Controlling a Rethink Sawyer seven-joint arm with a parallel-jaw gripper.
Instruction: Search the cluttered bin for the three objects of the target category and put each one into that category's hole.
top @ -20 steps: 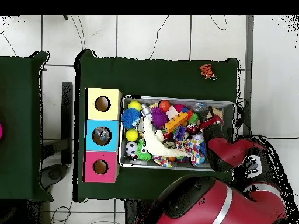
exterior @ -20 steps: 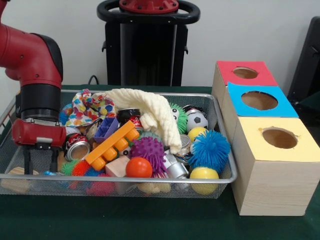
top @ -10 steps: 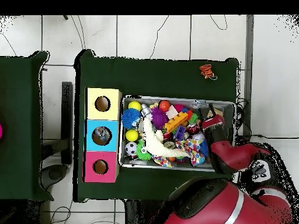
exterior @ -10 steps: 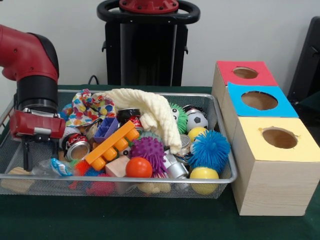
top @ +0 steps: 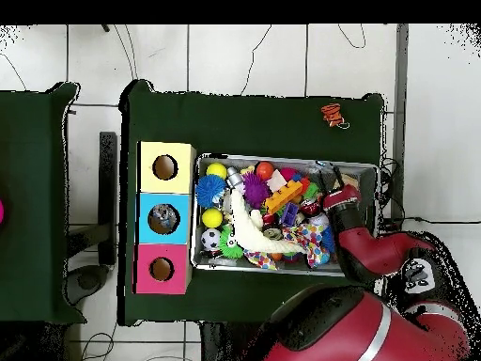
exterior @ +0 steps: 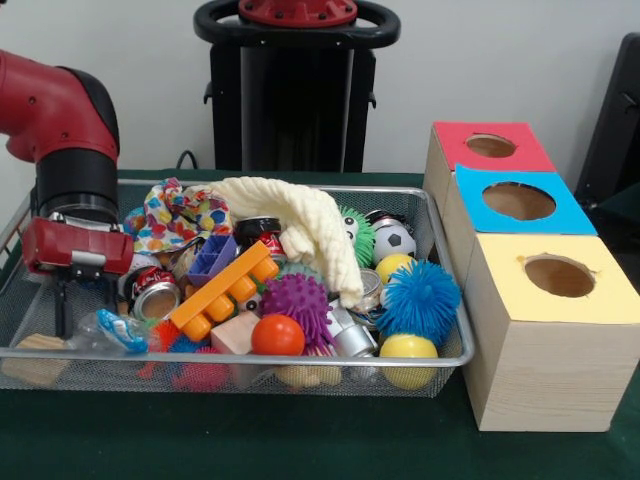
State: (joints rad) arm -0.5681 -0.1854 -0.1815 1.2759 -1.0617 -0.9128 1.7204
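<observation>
In the front view we see the gripper (exterior: 82, 318) at the nine o'clock end of the wire bin (exterior: 240, 354), its two dark fingers (exterior: 61, 308) pointing down. The fingers stand wide apart at the end of a clear plastic bottle with a blue label (exterior: 112, 329), which lies tilted against the bin's front wall. We take the claw as open at that bottle, though the mesh blurs any contact.

Just toward three o'clock from the claw lie a crushed red can (exterior: 152, 292) and an orange toy brick (exterior: 224, 290). A cream cloth (exterior: 300, 228) drapes over the middle of the pile, and a blue spiky ball (exterior: 418, 298) sits at the three o'clock end.

Beside the bin at three o'clock stand the red box (exterior: 489, 149), the blue box (exterior: 517, 201) and the yellow box (exterior: 558, 276), each with a round hole on top.
</observation>
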